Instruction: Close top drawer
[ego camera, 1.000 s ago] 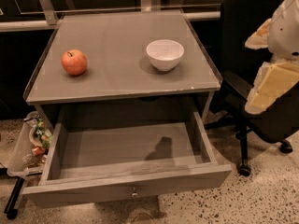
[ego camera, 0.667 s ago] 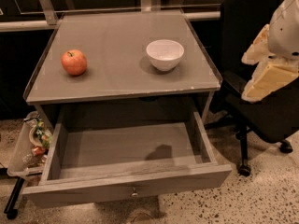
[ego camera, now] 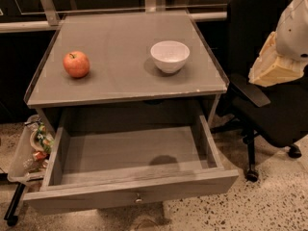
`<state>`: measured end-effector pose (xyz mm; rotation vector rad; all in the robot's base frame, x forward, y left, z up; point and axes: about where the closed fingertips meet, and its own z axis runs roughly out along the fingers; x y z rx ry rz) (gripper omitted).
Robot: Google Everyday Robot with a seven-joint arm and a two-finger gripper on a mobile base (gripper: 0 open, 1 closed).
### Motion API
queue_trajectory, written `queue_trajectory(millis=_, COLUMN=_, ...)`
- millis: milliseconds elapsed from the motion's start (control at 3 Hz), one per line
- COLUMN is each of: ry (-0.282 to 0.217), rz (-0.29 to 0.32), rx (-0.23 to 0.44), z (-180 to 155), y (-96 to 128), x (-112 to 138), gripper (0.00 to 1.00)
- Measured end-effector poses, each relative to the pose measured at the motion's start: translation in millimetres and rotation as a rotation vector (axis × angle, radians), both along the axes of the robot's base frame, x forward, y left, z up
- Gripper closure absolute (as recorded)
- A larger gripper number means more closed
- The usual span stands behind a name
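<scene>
the top drawer is pulled way out toward the camera. its front panel sits low in the view, with the small round knob at its middle. the tool hangs up at the right edge, over the black office chair and well apart from the drawer. it's nearly closed, and it hasn't got hold of anything.

my take on doing this well: the tool has to come down and around to the outside of the front panel, clearing the chair's armrest on the way. then put it flat on the panel right by the knob and push straight back under the bench. i reckon pushing off to one side could rack the drawer and jam it. i'd ease off near the end too, so the bump doesn't set the apple rolling.

count, as far as i can see:
- one open drawer, one knob
- one apple and one white bowl, both on the bench, well apart
- one chair
- one clear bin of rubbish down at the left
</scene>
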<state>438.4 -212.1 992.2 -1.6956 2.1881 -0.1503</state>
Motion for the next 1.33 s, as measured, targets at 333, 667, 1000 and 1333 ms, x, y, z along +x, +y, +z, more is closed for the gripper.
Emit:
queue_trajectory(millis=333, ry=0.0, rz=0.0, rx=0.0, z=0, y=0, x=0, gripper=1.0)
queue_trajectory(millis=667, ry=-0.006, rz=-0.003, rx=-0.009, z=1, y=0, x=0, gripper=1.0)
queue_trajectory(millis=1000, ry=0.034, rz=-0.041, rx=-0.044, z=-25, y=-9, x=-17, gripper=1.0)
queue_trajectory(millis=1333, ry=0.115, rz=-0.106, rx=-0.068, z=-78, y=-16, x=-53, gripper=1.0)
